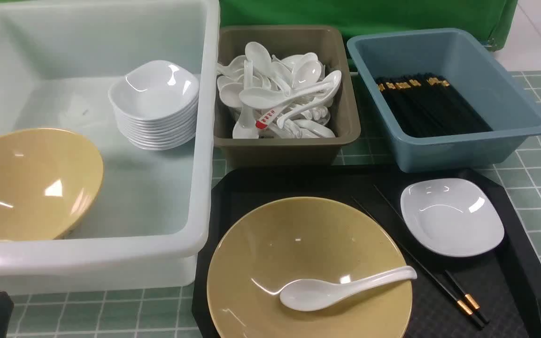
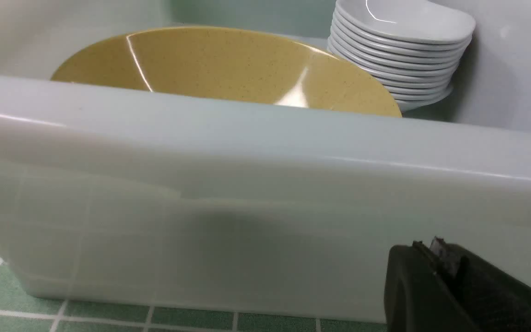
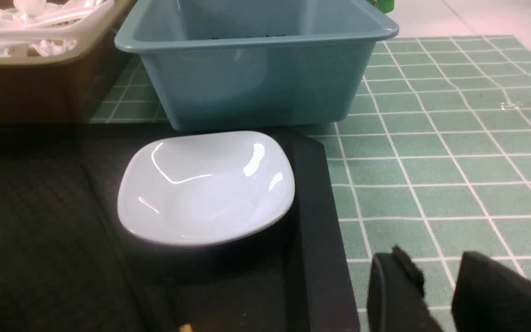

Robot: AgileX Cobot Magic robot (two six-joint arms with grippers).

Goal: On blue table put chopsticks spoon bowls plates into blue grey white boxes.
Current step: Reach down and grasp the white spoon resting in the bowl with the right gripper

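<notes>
A green backdrop closes off the far side, and the tiled table carries three boxes in a row. The tub at 9 o'clock already holds a bowl and a stack of plates. The grey bin at 12 is heaped with spoons, one of them red-marked. The blue bin at 2 holds a bundle of chopsticks.

By the look of it most of the sorting is done and one setting is left, all of it on the black tray at 6 o'clock. It is made up of a second bowl with a spoon lying inside, a plate at the tray's 2 o'clock, and a pair of sticks lying just beside the plate, between it and the second bowl.

The left gripper sits closed and empty low at 7 o'clock, facing the tub's near wall. The right gripper has its jaws apart, holding nothing, over the table off the tray's right edge, near the plate.

The spoon probably has to come out before the second bowl is lifted, and the tub's tall wall must be cleared.
</notes>
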